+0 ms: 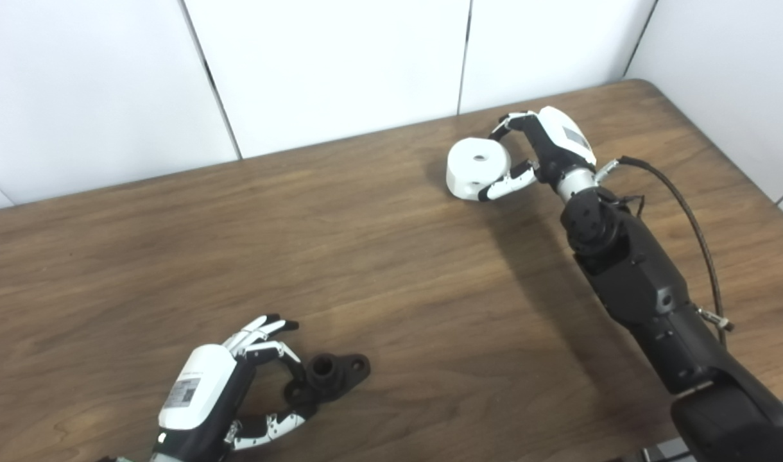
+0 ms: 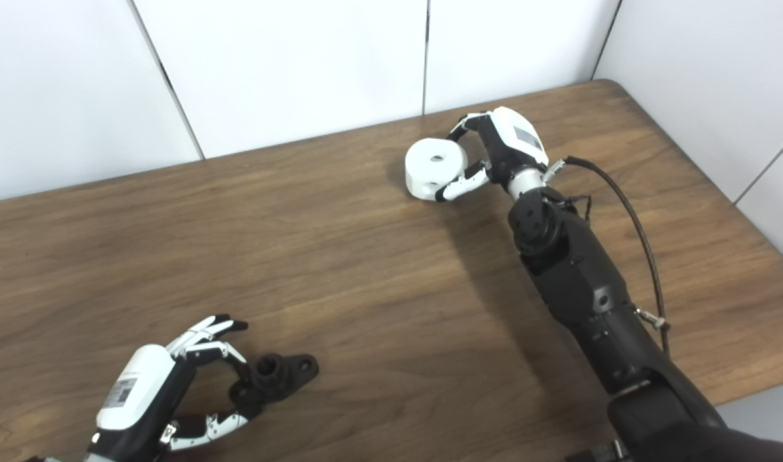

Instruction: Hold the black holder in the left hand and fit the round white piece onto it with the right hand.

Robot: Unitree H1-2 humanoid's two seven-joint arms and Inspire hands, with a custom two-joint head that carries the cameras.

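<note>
Reaching way out toward the far right part of the table [image 1: 378, 256], the right hand [image 1: 545, 151] had its fingers [image 1: 508, 183] curled around the round white piece [image 1: 477, 168], with one set wrapping over the back edge and the thumb coming in along the front side. Looked like a proper hold on it, fingers touching the rim on both sides, though I honestly couldn't tell whether the piece was lifted or just sitting on the wood with its shadow right under it. The piece was a chunky white puck with a small hole in the middle of its top face, and it sat near the back wall [image 1: 334, 64]. Down at the near left corner, the left hand [image 1: 221, 391] was at the black holder [image 1: 330, 375], which lay flat on the table. The left fingers [image 1: 269, 327] were spread fairly wide, upper ones fanned out above the holder, thumb curving in below, and the fingertips were only touching the holder's left end, kind of a loose pinch rather than a firm grab. The holder had a short round stub sticking up in the middle and a flat tab with a hole on the right. The two things were well apart, opposite corners basically.
</note>
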